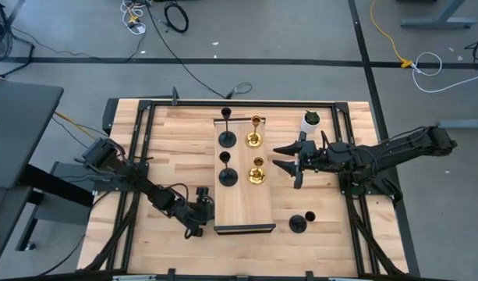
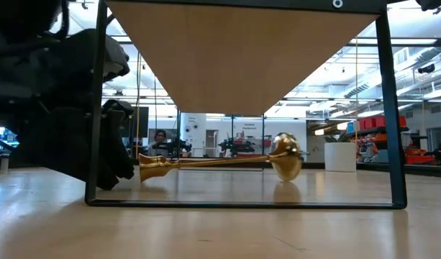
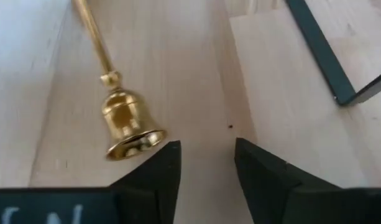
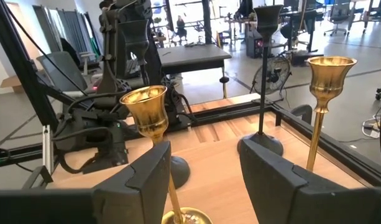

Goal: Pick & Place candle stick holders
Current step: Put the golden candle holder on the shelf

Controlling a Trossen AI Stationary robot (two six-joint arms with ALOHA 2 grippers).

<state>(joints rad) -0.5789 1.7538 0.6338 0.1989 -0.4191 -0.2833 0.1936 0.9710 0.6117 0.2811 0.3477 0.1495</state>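
Note:
A gold candle stick holder [image 2: 220, 162] lies on its side on the table under the raised wooden board [image 1: 242, 204]. Its cup [image 3: 125, 124] lies just ahead of one finger of my left gripper [image 3: 206, 163]. That gripper is open with nothing between its fingers, and it slants down at the board's near left corner [image 1: 200, 207]. Two black holders [image 1: 227, 139] and two gold holders [image 1: 256, 140] stand upright on the board. Another black holder [image 1: 299, 223] stands on the table at the near right. My right gripper [image 1: 284, 158] hovers open and level beside the gold pair.
A white pot with a green plant [image 1: 311, 119] stands at the far right behind my right arm. The board rests on a black metal frame whose legs [image 2: 96, 108] and bottom bar [image 2: 242, 204] ring the fallen holder. Bare table lies left of the board.

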